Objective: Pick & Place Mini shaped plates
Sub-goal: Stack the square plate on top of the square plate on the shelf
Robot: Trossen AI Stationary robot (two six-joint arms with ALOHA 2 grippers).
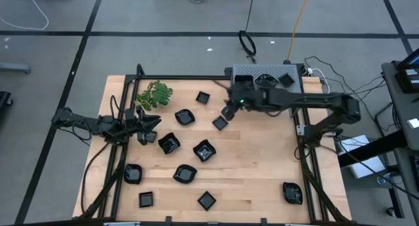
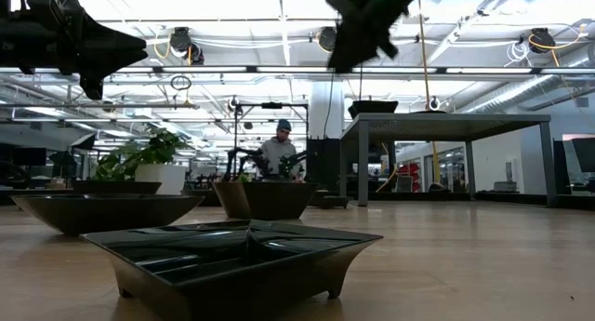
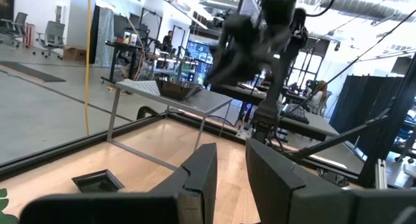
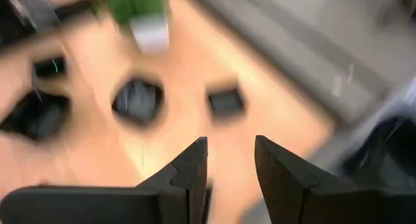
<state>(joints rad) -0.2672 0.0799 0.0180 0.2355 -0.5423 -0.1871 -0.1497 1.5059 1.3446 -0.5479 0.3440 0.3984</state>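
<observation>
Several small glossy black plates lie flat on the wooden table (image 1: 262,173), among them a square one (image 1: 220,123), a wavy one (image 1: 204,150) and a rounded one (image 1: 184,116). Another fills the front of the low view (image 2: 232,256). My right gripper (image 1: 229,111) hangs in the air above the square plate, high in the low view (image 2: 367,23). Its fingers are open with nothing between them (image 4: 231,165). My left gripper (image 1: 149,128) waits open over the table's left side, level, pointing toward the table's right (image 3: 231,175).
A grey perforated metal stand (image 1: 265,75) stands at the far edge with black plates on top. A green leafy plant stands in a white pot at the far left. One plate (image 1: 292,192) sits alone near the right corner. A person (image 2: 282,149) is in the room beyond.
</observation>
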